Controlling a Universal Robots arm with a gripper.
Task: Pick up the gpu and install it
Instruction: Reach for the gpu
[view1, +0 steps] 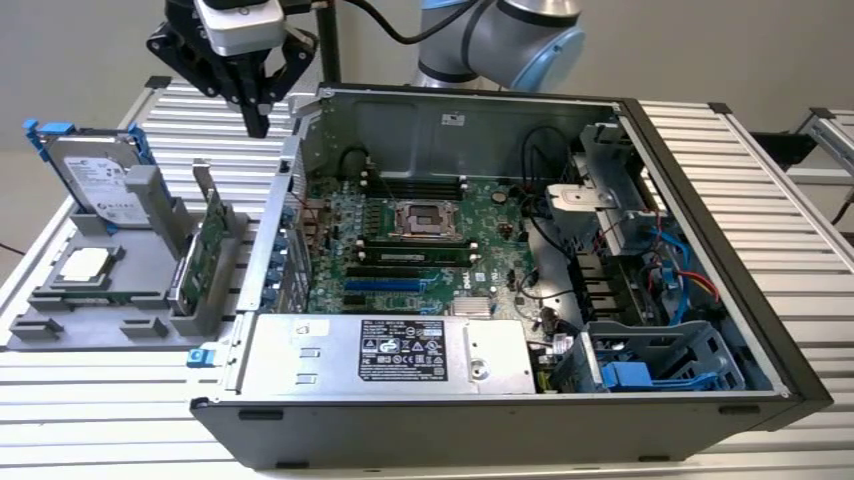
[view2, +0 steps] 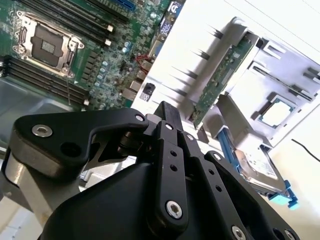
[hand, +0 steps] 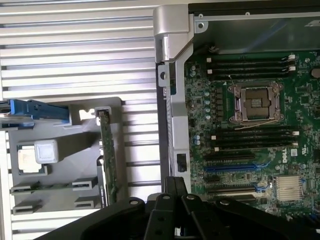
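Observation:
The gpu stands on edge in a slot of the grey holder, on the exterior view's left of the open computer case. It shows as a thin green card in both wrist views. My gripper hangs well above the table, over the gap between the holder and the case wall, with its black fingers pressed together and nothing between them. In both wrist views the fingertips appear closed. The motherboard lies exposed inside the case, with blue card slots.
A silver hard drive with blue rails leans upright at the holder's far end, and a processor chip lies flat on the holder. A power supply fills the case's near side. Cables and a drive cage crowd the exterior view's right.

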